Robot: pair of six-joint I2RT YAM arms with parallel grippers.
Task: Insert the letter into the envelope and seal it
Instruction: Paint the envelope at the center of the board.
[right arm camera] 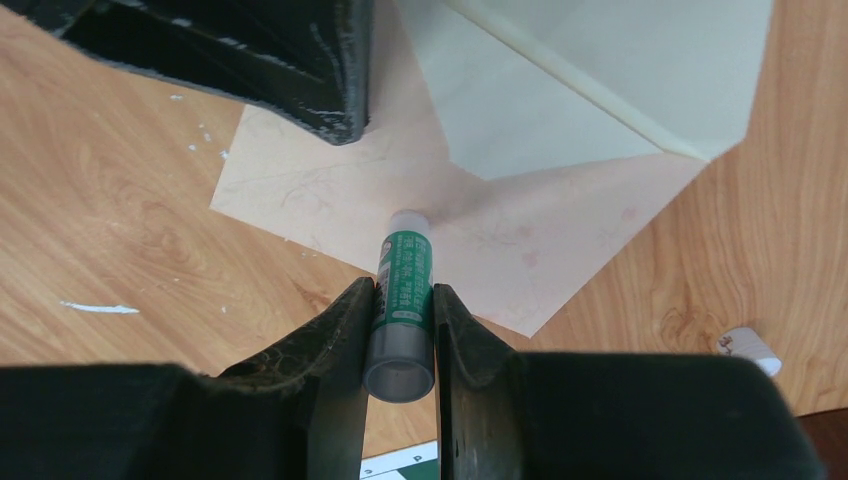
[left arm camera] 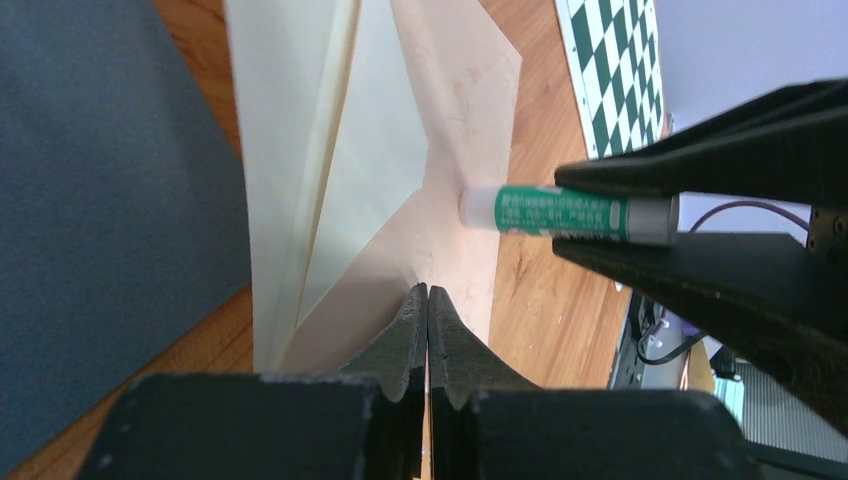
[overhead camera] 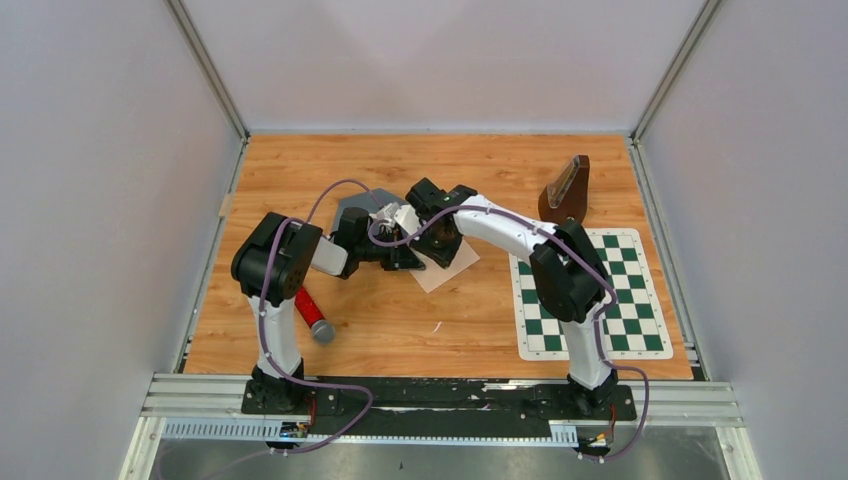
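left gripper [left arm camera: 428,292]: jaws pressed together, tip at flap edge; cannot tell if paper is nipped | right gripper [right arm camera: 402,288]: pinching green glue stick [right arm camera: 404,255], its white tip touching the open flap [right arm camera: 520,235] | envelope [right arm camera: 600,70]: flat on table, left of chessboard mat [overhead camera: 590,295] | letter: cannot tell apart from envelope

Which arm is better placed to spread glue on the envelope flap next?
Right. The right gripper holds the glue stick, whose tip touches the open envelope flap. The left gripper is shut at the flap's edge and carries no glue.
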